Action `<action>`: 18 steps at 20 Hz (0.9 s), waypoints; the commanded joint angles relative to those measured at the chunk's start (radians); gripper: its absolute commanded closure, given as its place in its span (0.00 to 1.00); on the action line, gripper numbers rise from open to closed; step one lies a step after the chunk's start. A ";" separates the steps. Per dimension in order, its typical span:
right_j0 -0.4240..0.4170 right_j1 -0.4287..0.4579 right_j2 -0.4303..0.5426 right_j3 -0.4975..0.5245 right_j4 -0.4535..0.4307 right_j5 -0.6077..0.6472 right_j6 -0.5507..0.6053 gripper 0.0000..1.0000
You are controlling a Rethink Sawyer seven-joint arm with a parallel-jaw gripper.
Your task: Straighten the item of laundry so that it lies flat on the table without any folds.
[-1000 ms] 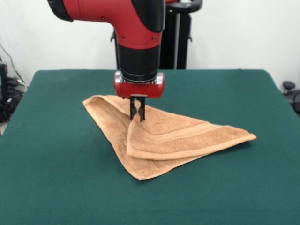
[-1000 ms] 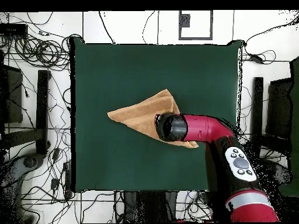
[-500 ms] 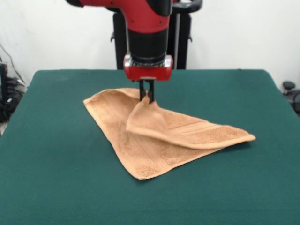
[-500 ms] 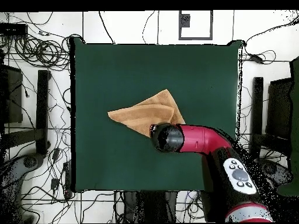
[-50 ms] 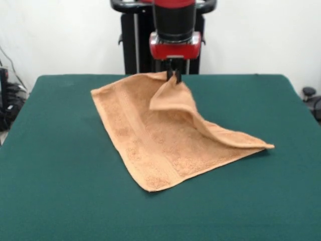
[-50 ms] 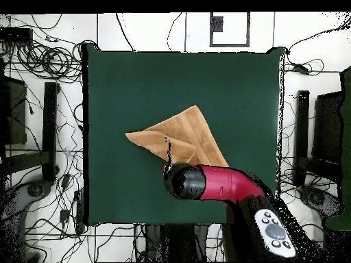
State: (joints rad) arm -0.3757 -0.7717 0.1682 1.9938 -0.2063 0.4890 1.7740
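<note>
The item of laundry is a tan-orange terry towel on the green table. Most of it lies spread out, with a woven band along its left side. One corner is lifted off the cloth and hangs from my gripper, which is shut on it at the far side of the table. A fold runs from that corner down to the right tip. In the overhead view the towel shows as a wedge, and the red arm covers my gripper and the held corner.
Black stands and cables ring the table in the overhead view. A black upright post stands behind the table close to my gripper. A dark object sits off the right edge.
My gripper has risen and moved toward the far side with the towel corner in it. The folded flap has peeled back, so more of the towel lies open.
</note>
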 commanded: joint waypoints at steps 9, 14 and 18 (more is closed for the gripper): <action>0.047 -0.025 0.029 0.201 0.147 -0.086 0.208 1.00; 0.010 0.010 0.052 0.160 0.136 -0.086 0.146 1.00; -0.017 0.054 0.083 0.127 0.118 -0.121 0.106 1.00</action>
State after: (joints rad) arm -0.3751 -0.8070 0.1684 2.1084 -0.1213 0.4455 1.7740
